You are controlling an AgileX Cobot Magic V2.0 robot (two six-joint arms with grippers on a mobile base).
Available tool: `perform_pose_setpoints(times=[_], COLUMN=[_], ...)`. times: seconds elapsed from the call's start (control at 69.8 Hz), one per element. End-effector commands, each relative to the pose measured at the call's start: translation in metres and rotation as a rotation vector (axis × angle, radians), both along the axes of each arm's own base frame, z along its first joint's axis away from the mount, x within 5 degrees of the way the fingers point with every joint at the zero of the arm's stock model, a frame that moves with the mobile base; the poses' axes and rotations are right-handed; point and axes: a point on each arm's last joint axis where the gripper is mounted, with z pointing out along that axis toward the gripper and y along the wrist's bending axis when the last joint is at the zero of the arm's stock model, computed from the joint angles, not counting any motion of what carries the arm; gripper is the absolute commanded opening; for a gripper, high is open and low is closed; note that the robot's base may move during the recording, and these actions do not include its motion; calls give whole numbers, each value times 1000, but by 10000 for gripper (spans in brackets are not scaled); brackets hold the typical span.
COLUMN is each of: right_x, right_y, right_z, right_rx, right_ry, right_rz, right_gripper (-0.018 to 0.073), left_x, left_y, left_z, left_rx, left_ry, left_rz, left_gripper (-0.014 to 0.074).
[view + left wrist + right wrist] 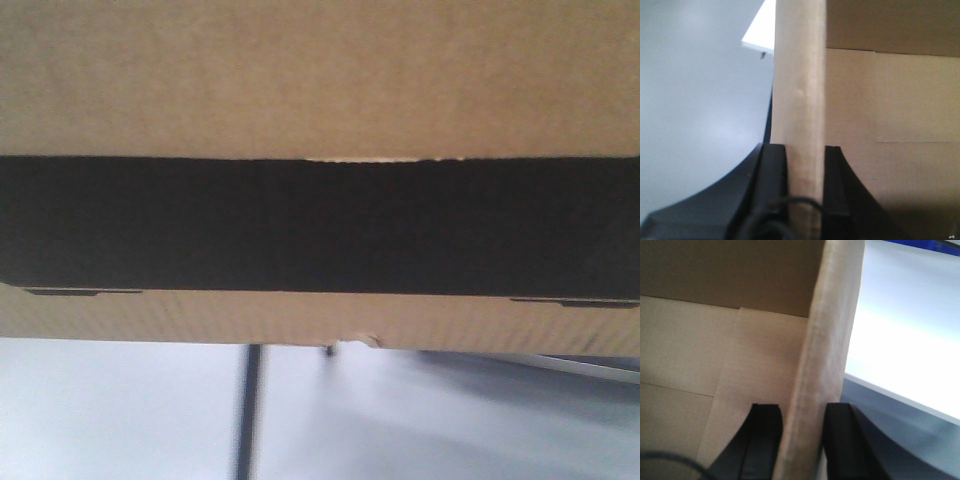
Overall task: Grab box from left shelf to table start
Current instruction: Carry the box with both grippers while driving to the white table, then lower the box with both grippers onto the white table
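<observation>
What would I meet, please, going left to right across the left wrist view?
A pale grey surface → one black finger of the left hand → the box's upright wall → the other finger → the box's inner face.

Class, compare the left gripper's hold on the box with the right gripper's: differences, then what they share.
The left gripper sees the inside of the box on the right of its view; the right gripper, on the left. The wall in the left gripper looks upright; in the right gripper it leans. Both clamp a box wall, one finger inside, one outside.
</observation>
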Motion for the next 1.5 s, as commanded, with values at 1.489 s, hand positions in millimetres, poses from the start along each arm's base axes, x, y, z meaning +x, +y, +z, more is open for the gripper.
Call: perform_pose_setpoints(times=[1.489], right_x=[1], right_y=[2], right_z=[23], right_rx=[48], right_ry=[-177], right_rz=[7], right_gripper=[59], left_x=[17], left_y=[-27], left_z=[15], left_rx=[-172], left_ry=[-55], left_rz=[-93], left_gripper=[-104])
